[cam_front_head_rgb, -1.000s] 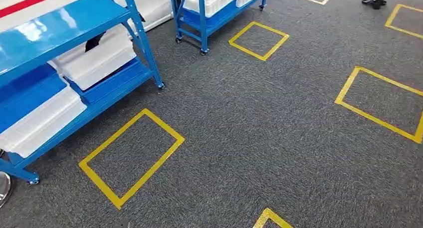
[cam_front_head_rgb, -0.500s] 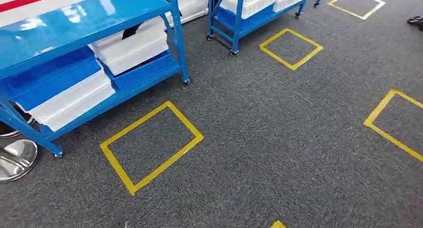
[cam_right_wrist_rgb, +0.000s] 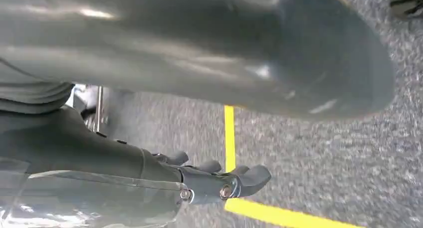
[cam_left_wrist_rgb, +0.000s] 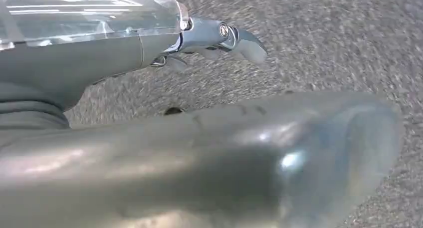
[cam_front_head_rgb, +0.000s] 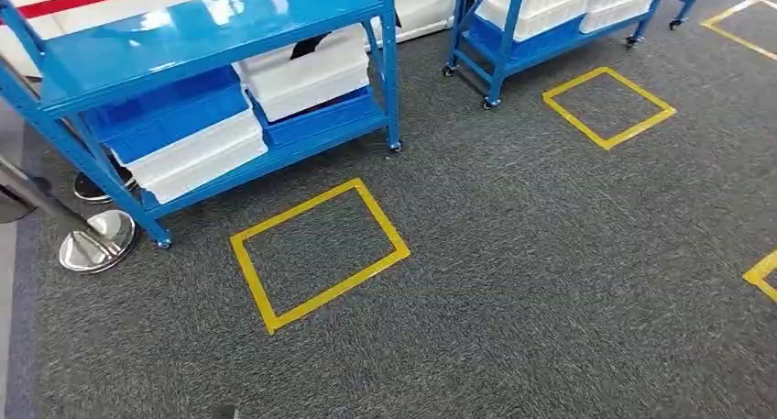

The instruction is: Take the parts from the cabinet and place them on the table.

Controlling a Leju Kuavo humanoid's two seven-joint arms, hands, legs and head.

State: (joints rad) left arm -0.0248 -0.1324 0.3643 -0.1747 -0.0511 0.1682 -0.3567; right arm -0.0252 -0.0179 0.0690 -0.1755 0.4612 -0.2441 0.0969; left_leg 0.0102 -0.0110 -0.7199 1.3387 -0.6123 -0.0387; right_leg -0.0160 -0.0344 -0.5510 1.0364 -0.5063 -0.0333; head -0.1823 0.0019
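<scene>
From the head view, a blue metal shelving cabinet on small castors [cam_front_head_rgb: 220, 34] stands on dark grey carpet [cam_front_head_rgb: 550, 281], its glossy top shelf bare and bright with reflections. On its lower shelf sit stacked storage bins: a blue plastic bin [cam_front_head_rgb: 169, 116] resting on a white plastic bin [cam_front_head_rgb: 197, 158] toward the left end, and another white bin [cam_front_head_rgb: 307, 75] over a blue one [cam_front_head_rgb: 321, 121] toward the right end; whatever parts they hold cannot be made out. Just in front of the cabinet a rectangle of yellow floor tape [cam_front_head_rgb: 316, 254] marks the carpet, and a polished round steel post base [cam_front_head_rgb: 96, 242] sits by the cabinet's front left leg. A second blue wheeled rack with white bins [cam_front_head_rgb: 550, 16] stands farther back to the right, with another yellow tape square [cam_front_head_rgb: 609, 107] before it. The wrist views add what the head view lacks: the robot's left hand [cam_left_wrist_rgb: 214, 38] hangs over plain carpet, its dark fingers [cam_left_wrist_rgb: 247, 43] extended with nothing between them, the thick grey thumb blurred in the foreground. The right hand [cam_right_wrist_rgb: 219, 180] likewise holds nothing, fingers loosely curled and apart, above a yellow tape line [cam_right_wrist_rgb: 279, 213] on the carpet.
</scene>
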